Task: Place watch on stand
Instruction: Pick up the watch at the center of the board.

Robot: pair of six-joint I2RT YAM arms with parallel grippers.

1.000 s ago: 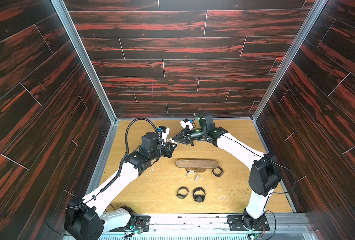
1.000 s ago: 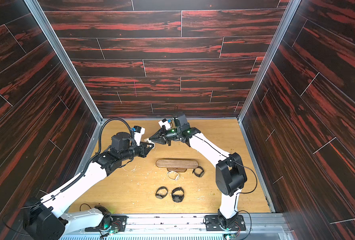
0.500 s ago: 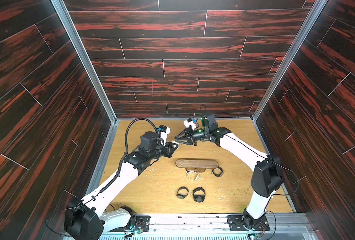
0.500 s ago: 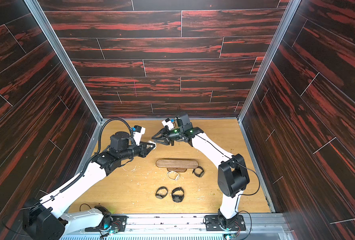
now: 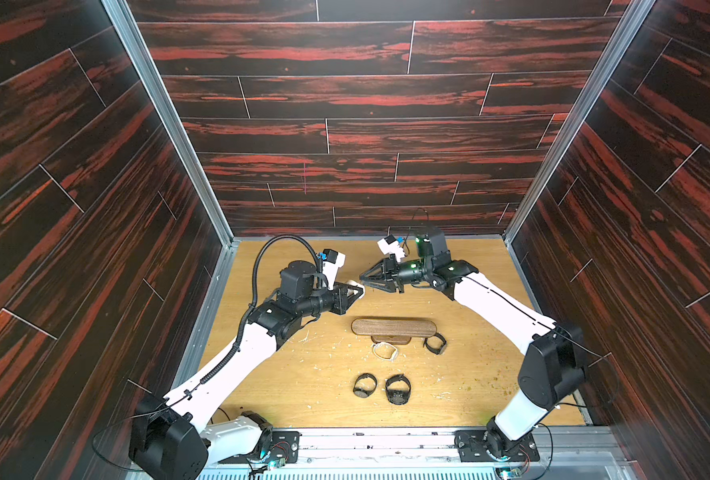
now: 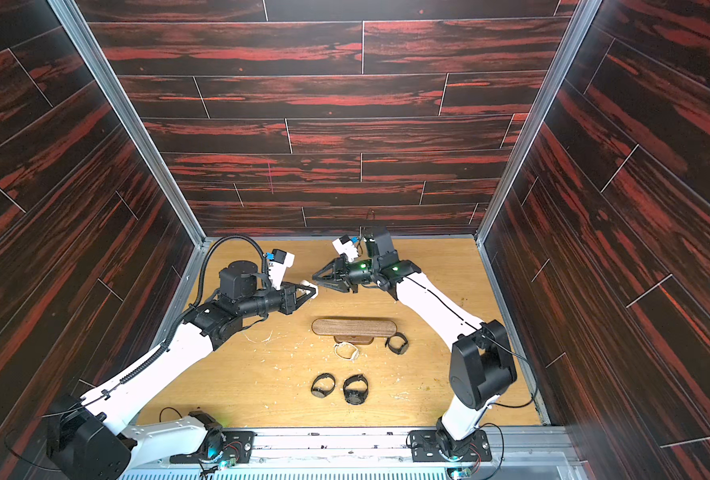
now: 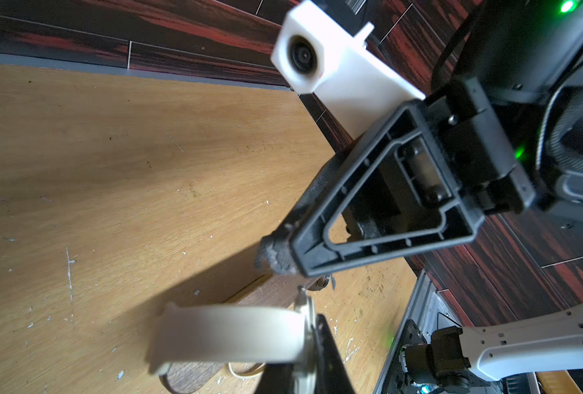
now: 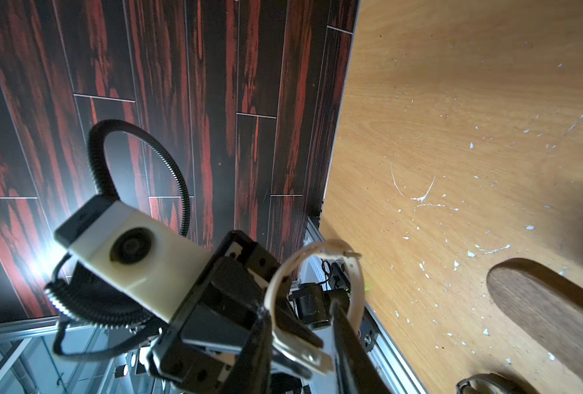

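Note:
A cream-strapped watch [image 5: 351,286] [image 6: 306,285] is raised above the table behind the stand, with my left gripper [image 5: 357,291] [image 6: 312,291] [image 7: 303,368] shut on its case. In the left wrist view the strap [image 7: 228,334] juts out sideways. My right gripper [image 5: 363,277] [image 6: 315,276] [image 8: 298,308] faces it tip to tip, jaws apart and holding nothing. The strap loop [image 8: 314,269] shows between its fingers. The stand [image 5: 394,327] [image 6: 353,327] [image 8: 549,307], a dark-brown bar on a small base, is bare in the middle of the table.
Two black watches [image 5: 364,385] [image 5: 397,389] lie in front of the stand. A third one [image 5: 435,343] sits at its right end. A cream loop [image 5: 384,352] lies by the base. Dark wood-patterned walls close in three sides.
My right gripper's jaws have spread apart and its tip has drawn back slightly from the left gripper. The left gripper keeps its hold on the watch.

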